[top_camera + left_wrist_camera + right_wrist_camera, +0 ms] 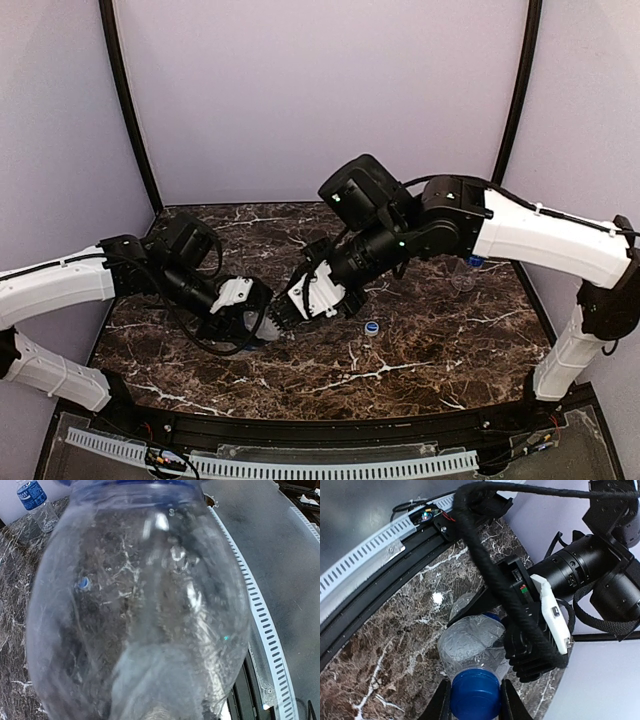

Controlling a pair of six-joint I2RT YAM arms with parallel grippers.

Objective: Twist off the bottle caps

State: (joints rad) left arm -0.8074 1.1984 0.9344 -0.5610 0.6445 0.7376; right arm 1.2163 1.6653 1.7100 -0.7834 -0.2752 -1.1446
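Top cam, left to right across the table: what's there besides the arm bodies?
left gripper → held bottle → right gripper, clamped on its dark blue cap → loose cap on the table → standing bottle, partly behind the right arm.

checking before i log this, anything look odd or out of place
One small blue-and-white cap lies loose on the table, on its own. No spill or damage shows; the gripped bottle lies sideways, dark blue cap on.
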